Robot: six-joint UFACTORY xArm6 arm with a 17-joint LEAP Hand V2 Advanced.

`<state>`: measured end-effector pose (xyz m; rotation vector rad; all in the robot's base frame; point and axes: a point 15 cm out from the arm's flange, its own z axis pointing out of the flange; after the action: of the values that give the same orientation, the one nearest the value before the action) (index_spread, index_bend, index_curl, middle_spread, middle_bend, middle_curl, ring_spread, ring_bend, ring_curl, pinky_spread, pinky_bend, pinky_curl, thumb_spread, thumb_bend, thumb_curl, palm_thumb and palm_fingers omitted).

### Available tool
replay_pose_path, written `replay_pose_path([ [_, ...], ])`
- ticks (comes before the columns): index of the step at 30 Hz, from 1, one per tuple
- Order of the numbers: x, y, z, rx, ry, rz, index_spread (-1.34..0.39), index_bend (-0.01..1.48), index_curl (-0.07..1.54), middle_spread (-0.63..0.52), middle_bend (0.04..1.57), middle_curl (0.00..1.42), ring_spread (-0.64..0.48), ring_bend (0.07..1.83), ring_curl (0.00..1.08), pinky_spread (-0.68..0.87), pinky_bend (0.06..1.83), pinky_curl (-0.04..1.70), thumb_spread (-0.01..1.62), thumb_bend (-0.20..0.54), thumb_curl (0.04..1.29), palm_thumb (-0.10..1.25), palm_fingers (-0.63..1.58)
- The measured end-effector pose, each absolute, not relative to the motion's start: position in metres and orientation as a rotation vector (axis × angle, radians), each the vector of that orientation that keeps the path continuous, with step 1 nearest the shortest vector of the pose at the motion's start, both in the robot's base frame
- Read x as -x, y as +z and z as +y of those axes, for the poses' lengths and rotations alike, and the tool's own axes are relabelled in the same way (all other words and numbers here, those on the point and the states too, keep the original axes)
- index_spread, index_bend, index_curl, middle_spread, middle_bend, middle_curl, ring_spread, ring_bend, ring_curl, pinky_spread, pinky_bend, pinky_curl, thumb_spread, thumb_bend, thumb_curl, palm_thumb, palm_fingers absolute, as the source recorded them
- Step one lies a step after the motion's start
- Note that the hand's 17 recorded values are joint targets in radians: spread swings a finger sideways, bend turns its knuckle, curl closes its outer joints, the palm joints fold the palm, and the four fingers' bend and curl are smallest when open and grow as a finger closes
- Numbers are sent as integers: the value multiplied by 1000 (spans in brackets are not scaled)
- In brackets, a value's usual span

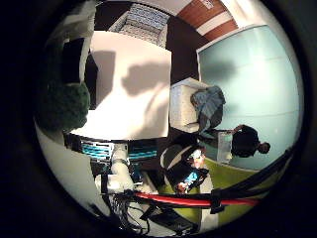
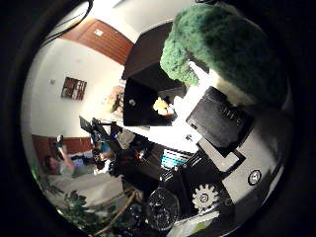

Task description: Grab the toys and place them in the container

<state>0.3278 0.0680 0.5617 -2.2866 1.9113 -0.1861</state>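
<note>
Green fuzzy toy (image 2: 222,47) sits tight against the palm; it fills a large part of the thumb-side view and shows again as a dark green lump at the edge of the little-finger-side view. Being that close, and well clear of the white desk (image 1: 131,84), it reads as carried rather than lying anywhere.

Hand (image 2: 219,121): black and white segments press up beside the toy. The fingers look curled in around it, not straight, closed far enough to clamp the soft body against the palm. I can't see the fingertips themselves, so how far they wrap round is unclear.

Black open container (image 2: 145,101) stands on the desk, well apart from the hand, with something yellow (image 2: 161,106) lying in it or at its mouth; can't tell which. My guess is one toy is already delivered.

Palm is turned out toward the room rather than down at the desk. Judgement: the toy is held high in transit so it clears the container wall; it has not been let go yet.
</note>
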Motion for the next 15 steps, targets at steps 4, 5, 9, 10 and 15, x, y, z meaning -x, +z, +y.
replay_pose_path([
  [4, -327, 563, 105, 2313, -183, 1840, -229, 1070, 877, -160, 1278, 853, -218, 1366, 747, -216, 1116, 1205, 918, -15, 770, 1027, 1089],
  [5, -327, 563, 115, 2316, -184, 1817, -229, 1070, 878, -160, 1277, 853, -218, 1366, 748, -217, 1114, 1208, 918, -15, 770, 1026, 1090],
  [9, -333, 567, 151, 2311, -200, 1734, -228, 1067, 880, -161, 1274, 855, -219, 1367, 752, -221, 1108, 1217, 908, -17, 773, 1025, 1091],
  [10, -336, 568, 157, 2306, -208, 1715, -228, 1067, 880, -161, 1274, 855, -219, 1367, 754, -222, 1106, 1219, 904, -16, 773, 1026, 1091],
  [15, -354, 578, 194, 2247, -241, 1626, -228, 1065, 882, -161, 1269, 858, -220, 1364, 758, -227, 1102, 1226, 894, -14, 777, 1031, 1092],
])
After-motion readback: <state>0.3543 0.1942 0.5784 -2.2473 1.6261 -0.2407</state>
